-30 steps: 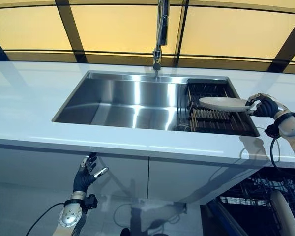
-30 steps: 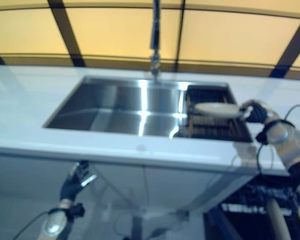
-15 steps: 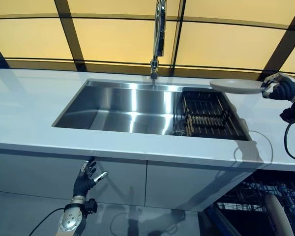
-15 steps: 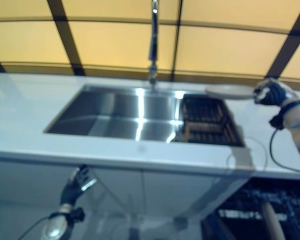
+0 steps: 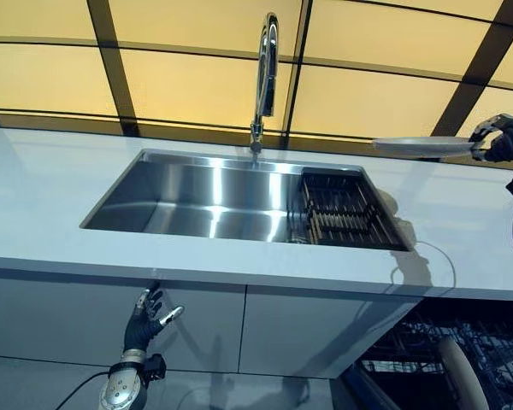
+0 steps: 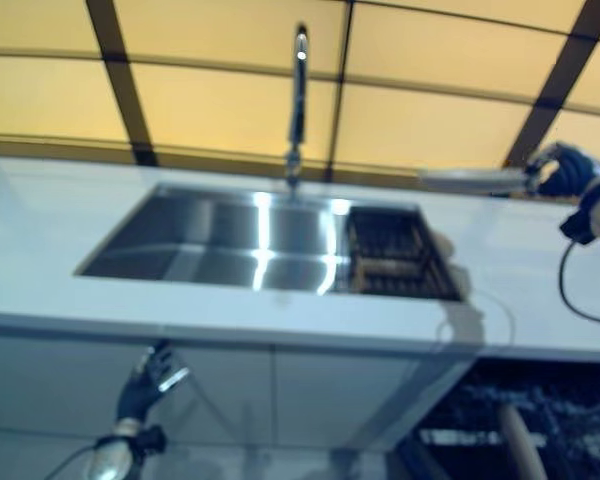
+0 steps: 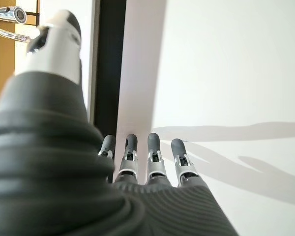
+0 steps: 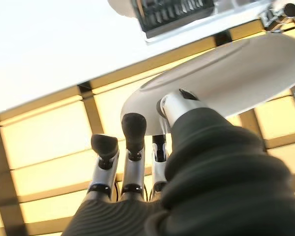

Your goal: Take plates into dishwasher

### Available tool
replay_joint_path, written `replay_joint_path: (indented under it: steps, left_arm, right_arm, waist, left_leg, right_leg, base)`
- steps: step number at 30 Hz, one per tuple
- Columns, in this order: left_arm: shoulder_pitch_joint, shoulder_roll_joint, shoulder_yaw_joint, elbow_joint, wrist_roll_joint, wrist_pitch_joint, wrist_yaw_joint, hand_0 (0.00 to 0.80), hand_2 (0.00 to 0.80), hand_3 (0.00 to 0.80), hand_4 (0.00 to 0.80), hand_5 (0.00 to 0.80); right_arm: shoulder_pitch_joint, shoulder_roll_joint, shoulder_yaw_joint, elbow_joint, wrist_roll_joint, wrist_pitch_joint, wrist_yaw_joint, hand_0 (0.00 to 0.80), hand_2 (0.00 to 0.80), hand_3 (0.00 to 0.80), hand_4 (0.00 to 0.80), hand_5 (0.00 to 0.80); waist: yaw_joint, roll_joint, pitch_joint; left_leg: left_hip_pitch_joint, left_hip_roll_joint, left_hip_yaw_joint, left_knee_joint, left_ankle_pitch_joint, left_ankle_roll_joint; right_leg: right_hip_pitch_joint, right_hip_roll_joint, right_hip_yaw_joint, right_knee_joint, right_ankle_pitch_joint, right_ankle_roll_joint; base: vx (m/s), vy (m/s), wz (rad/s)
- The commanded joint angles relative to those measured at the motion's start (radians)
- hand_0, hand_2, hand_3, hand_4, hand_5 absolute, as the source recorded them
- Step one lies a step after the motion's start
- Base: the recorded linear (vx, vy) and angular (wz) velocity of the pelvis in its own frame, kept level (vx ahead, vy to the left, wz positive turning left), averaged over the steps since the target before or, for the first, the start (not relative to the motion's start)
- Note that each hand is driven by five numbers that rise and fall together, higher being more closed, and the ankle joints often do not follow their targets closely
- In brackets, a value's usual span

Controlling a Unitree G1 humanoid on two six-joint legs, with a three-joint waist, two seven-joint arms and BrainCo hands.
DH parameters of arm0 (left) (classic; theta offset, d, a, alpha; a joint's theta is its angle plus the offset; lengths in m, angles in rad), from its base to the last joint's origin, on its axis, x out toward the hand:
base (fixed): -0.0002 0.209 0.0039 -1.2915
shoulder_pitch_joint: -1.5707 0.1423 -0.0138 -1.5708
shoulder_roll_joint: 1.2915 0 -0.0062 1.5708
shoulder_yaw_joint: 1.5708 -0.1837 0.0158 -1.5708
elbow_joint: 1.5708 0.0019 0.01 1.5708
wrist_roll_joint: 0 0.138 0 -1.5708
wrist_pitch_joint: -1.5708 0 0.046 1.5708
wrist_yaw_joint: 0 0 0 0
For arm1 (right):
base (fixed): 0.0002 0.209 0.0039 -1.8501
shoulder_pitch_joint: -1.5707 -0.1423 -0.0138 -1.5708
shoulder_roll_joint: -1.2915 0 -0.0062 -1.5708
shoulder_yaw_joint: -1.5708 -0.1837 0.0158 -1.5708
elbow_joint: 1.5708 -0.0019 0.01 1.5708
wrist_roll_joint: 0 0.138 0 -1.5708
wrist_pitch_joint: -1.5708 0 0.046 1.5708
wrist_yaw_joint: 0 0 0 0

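The plate (image 5: pixel 423 146) is riding level at its rim in the right hand (image 5: pixel 504 139), whose fingers (image 8: pixel 133 129) and thumb are pinching its edge from either side. A second ago that hand was holding the plate low, just above the dark drying rack (image 5: pixel 342 211) in the right end of the steel sink (image 5: pixel 207 190); now it is carrying the plate high, clear of the rack and over the white countertop (image 5: pixel 462 222) to the rack's right. The lift-out looks done, and the plate is now needing to swing right and down toward the open dishwasher (image 5: pixel 462 350) below the counter edge, where another plate (image 5: pixel 460 369) is already standing. The left hand (image 5: pixel 147 315) is hanging idle by the cabinet front (image 5: pixel 197 329), fingers relaxed and spread, holding nothing.
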Motion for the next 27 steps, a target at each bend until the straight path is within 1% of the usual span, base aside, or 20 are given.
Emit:
replay_joint_path:
  steps: [1,3,5,7,8,10,11,12,14,16,18,19,21,22,23,24,25,26,27]
  left_arm:
    - [-0.066,0.035,0.007,-0.041,0.026,-0.066,-0.003,0.000,0.000,0.000,0.000,0.000]
    - [-0.077,0.038,0.007,-0.036,0.025,-0.067,0.000,0.000,0.000,0.000,0.000,0.000]
    - [-0.094,0.039,0.008,-0.036,0.028,-0.068,0.004,0.000,0.000,0.000,0.000,0.000]
    - [-0.102,0.038,0.012,-0.045,0.030,-0.067,0.009,0.000,0.000,0.000,0.000,0.000]
    - [-0.105,0.037,0.013,-0.047,0.029,-0.067,0.011,0.000,0.000,0.000,0.000,0.000]
    - [-0.122,0.035,0.014,-0.052,0.029,-0.068,0.015,0.000,0.000,0.000,0.000,0.000]
    - [-0.129,0.035,0.015,-0.054,0.030,-0.068,0.013,0.000,0.000,0.000,0.000,0.000]
    - [-0.134,0.037,0.016,-0.055,0.033,-0.069,0.012,0.000,0.000,0.000,0.000,0.000]
    - [-0.138,0.035,0.017,-0.053,0.044,-0.072,0.023,0.000,0.000,0.000,0.000,0.000]
    - [-0.139,0.036,0.023,-0.052,0.043,-0.067,0.033,0.000,0.000,0.000,0.000,0.000]
    - [-0.134,0.035,0.033,-0.053,0.043,-0.057,0.042,0.000,0.000,0.000,0.000,0.000]
    - [-0.134,0.034,0.035,-0.051,0.044,-0.055,0.049,0.000,0.000,0.000,0.000,0.000]
    - [-0.133,0.045,0.049,-0.048,0.041,-0.044,0.058,0.000,0.000,0.000,0.000,0.000]
    - [-0.134,0.051,0.059,-0.047,0.037,-0.038,0.057,0.000,0.000,0.000,0.000,0.000]
    - [-0.138,0.060,0.069,-0.041,0.026,-0.033,0.060,0.000,0.000,0.000,0.000,0.000]
    - [-0.140,0.063,0.078,-0.041,0.022,-0.026,0.060,0.000,0.000,0.000,0.000,0.000]
    - [-0.140,0.068,0.087,-0.041,0.019,-0.021,0.059,0.000,0.000,0.000,0.000,0.000]
    - [-0.138,0.076,0.096,-0.042,0.012,-0.014,0.063,0.000,0.000,0.000,0.000,0.000]
    - [-0.138,0.077,0.100,-0.038,0.007,-0.015,0.064,0.000,0.000,0.000,0.000,0.000]
  right_arm:
    - [-0.090,-0.073,0.014,0.033,0.054,0.018,0.008,0.800,0.800,0.800,0.800,0.800]
    - [-0.066,-0.076,-0.016,0.044,0.068,0.016,0.021,0.800,0.800,0.800,0.800,0.800]
    - [-0.028,-0.078,-0.056,0.061,0.072,0.021,0.035,0.800,0.800,0.800,0.800,0.800]
    - [0.006,-0.079,-0.091,0.076,0.082,0.012,0.041,0.800,0.800,0.800,0.800,0.800]
    - [0.017,-0.080,-0.102,0.078,0.081,0.009,0.046,0.800,0.800,0.800,0.800,0.800]
    - [0.064,-0.081,-0.146,0.088,0.080,0.003,0.045,0.800,0.800,0.800,0.800,0.800]
    - [0.086,-0.081,-0.168,0.098,0.086,-0.009,0.044,0.800,0.800,0.800,0.800,0.800]
    - [0.107,-0.081,-0.187,0.099,0.092,-0.011,0.042,0.800,0.800,0.800,0.800,0.800]
    - [0.142,-0.074,-0.215,0.098,0.112,-0.021,0.037,0.800,0.800,0.800,0.800,0.800]
    - [0.197,-0.065,-0.264,0.087,0.118,-0.025,0.034,0.800,0.800,0.800,0.800,0.800]
    - [0.278,-0.056,-0.331,0.062,0.115,-0.027,0.039,0.800,0.800,0.800,0.800,0.800]
    - [0.300,-0.051,-0.348,0.056,0.115,-0.029,0.034,0.800,0.800,0.800,0.800,0.800]
    - [0.373,-0.030,-0.415,0.012,0.125,-0.019,0.011,0.800,0.800,0.800,0.800,0.800]
    - [0.387,-0.024,-0.432,-0.006,0.131,-0.010,0.005,0.800,0.800,0.800,0.800,0.800]
    - [0.417,-0.014,-0.458,-0.037,0.129,0.006,-0.009,0.800,0.800,0.800,0.800,0.800]
    - [0.429,-0.008,-0.467,-0.044,0.133,0.008,-0.017,0.800,0.800,0.800,0.800,0.800]
    - [0.437,-0.007,-0.470,-0.045,0.140,0.005,-0.026,0.800,0.800,0.800,0.800,0.800]
    - [0.458,-0.004,-0.487,-0.057,0.150,0.006,-0.040,0.800,0.800,0.800,0.800,0.800]
    - [0.463,-0.004,-0.492,-0.057,0.155,0.005,-0.041,0.800,0.800,0.800,0.800,0.800]
  waist:
    - [-0.020,-0.057,-0.031]
    - [-0.030,-0.053,-0.028]
    - [-0.040,-0.055,-0.022]
    - [-0.046,-0.053,-0.014]
    - [-0.051,-0.049,-0.011]
    - [-0.060,-0.051,0.002]
    - [-0.066,-0.047,0.008]
    - [-0.067,-0.048,0.012]
    - [-0.073,-0.048,0.021]
    - [-0.084,-0.048,0.027]
    - [-0.097,-0.050,0.029]
    - [-0.101,-0.050,0.030]
    - [-0.109,-0.054,0.041]
    - [-0.109,-0.054,0.046]
    - [-0.103,-0.054,0.049]
    - [-0.093,-0.050,0.052]
    - [-0.086,-0.045,0.054]
    - [-0.067,-0.033,0.053]
    - [-0.058,-0.027,0.052]
  left_leg:
    - [0.049,0.044,-0.009,-0.002,-0.037,-0.001]
    - [0.058,0.043,-0.001,-0.002,-0.055,0.000]
    - [0.054,0.034,0.008,-0.002,-0.051,0.005]
    - [0.057,0.028,0.014,-0.002,-0.057,0.010]
    - [0.065,0.028,0.016,-0.002,-0.070,0.011]
    - [0.063,0.017,0.025,-0.002,-0.062,0.019]
    - [0.071,0.015,0.029,-0.002,-0.077,0.023]
    - [0.072,0.012,0.034,-0.002,-0.080,0.025]
    - [0.075,0.008,0.043,0.003,-0.082,0.030]
    - [0.084,0.002,0.050,0.006,-0.090,0.037]
    - [0.092,-0.006,0.067,0.005,-0.096,0.040]
    - [0.094,-0.008,0.072,0.002,-0.096,0.040]
    - [0.099,-0.016,0.093,-0.002,-0.100,0.040]
    - [0.094,-0.019,0.107,-0.002,-0.097,0.045]
    - [0.080,-0.025,0.128,-0.002,-0.090,0.054]
    - [0.064,-0.026,0.144,-0.002,-0.077,0.062]
    - [0.050,-0.025,0.153,-0.002,-0.066,0.068]
    - [0.022,-0.020,0.176,0.002,-0.050,0.079]
    - [0.009,-0.016,0.185,0.006,-0.044,0.083]
  right_leg:
    - [0.021,-0.075,0.005,0.001,0.035,0.068]
    - [0.021,-0.080,0.009,0.001,0.031,0.075]
    - [0.006,-0.092,0.022,0.001,0.048,0.080]
    - [0.000,-0.101,0.030,0.001,0.055,0.087]
    - [0.003,-0.103,0.033,0.004,0.048,0.091]
    - [-0.011,-0.117,0.049,0.010,0.064,0.097]
    - [-0.010,-0.121,0.052,0.013,0.059,0.104]
    - [-0.014,-0.126,0.053,0.014,0.063,0.109]
    - [-0.027,-0.139,0.050,0.018,0.080,0.120]
    - [-0.040,-0.150,0.059,0.022,0.099,0.134]
    - [-0.064,-0.163,0.062,0.016,0.136,0.150]
    - [-0.073,-0.167,0.057,0.013,0.152,0.154]
    - [-0.116,-0.173,0.033,0.036,0.209,0.160]
    - [-0.126,-0.173,0.012,0.066,0.210,0.159]
    - [-0.138,-0.172,-0.011,0.111,0.208,0.156]
    - [-0.141,-0.174,-0.025,0.171,0.196,0.150]
    - [-0.138,-0.173,-0.036,0.201,0.185,0.142]
    - [-0.117,-0.174,-0.057,0.261,0.148,0.122]
    - [-0.107,-0.177,-0.067,0.286,0.136,0.115]
  base:
    - [-0.028,0.074,-0.08]
    - [-0.021,0.077,-0.07]
    - [-0.101,0.092,-0.14]
    - [-0.053,0.091,-0.12]
    - [-0.041,0.109,-0.05]
    - [-0.089,0.118,-0.07]
    - [-0.093,0.105,-0.11]
    - [-0.040,0.080,-0.07]
    - [-0.032,0.073,-0.09]
    - [0.024,0.073,-0.14]
    - [0.055,0.050,-0.10]
    - [0.024,0.021,-0.17]
    - [-0.055,0.005,-0.28]
    - [-0.198,-0.001,-0.35]
    - [-0.273,0.009,-0.43]
    - [-0.283,0.014,-0.55]
    - [-0.290,0.023,-0.75]
    - [-0.249,0.019,-0.77]
    - [-0.251,0.019,-0.67]
